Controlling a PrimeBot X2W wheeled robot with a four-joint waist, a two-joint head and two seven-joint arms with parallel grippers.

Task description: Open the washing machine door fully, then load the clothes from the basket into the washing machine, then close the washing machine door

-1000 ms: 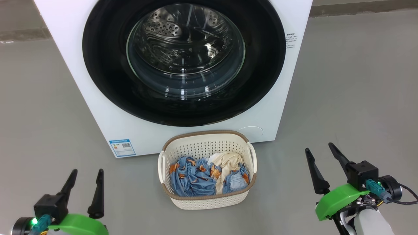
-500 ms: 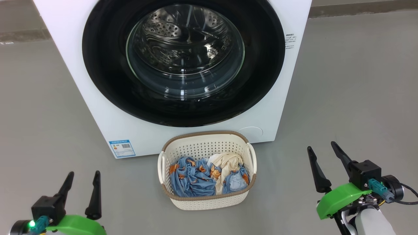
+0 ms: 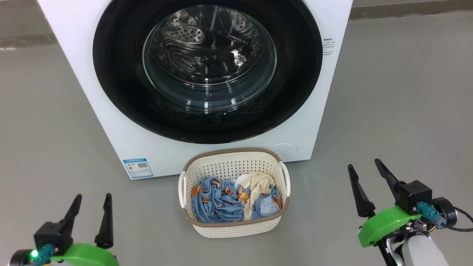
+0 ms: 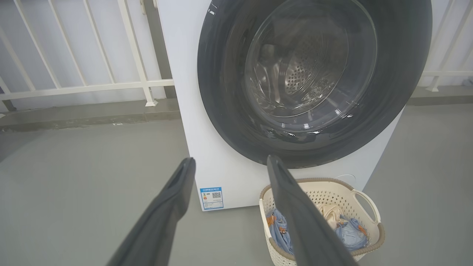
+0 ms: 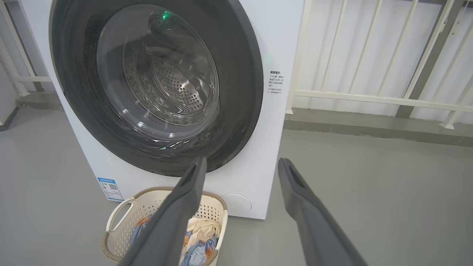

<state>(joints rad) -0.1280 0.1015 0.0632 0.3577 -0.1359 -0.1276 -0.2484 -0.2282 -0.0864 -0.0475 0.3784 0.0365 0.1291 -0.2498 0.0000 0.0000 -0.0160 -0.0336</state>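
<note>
The left end effector [image 3: 93, 195] hangs released, empty; up and right of it the washing machine door [image 3: 118, 74] sits shut; the basket [image 3: 232, 150], between both end effectors, holds the clothes [image 3: 221, 203]; the right end effector [image 3: 363, 164] is spread, empty; no step is done yet.

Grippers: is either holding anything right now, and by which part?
Nothing is held. The left gripper and right gripper are both open and empty, apart from the basket; the clothes lie in it.
</note>
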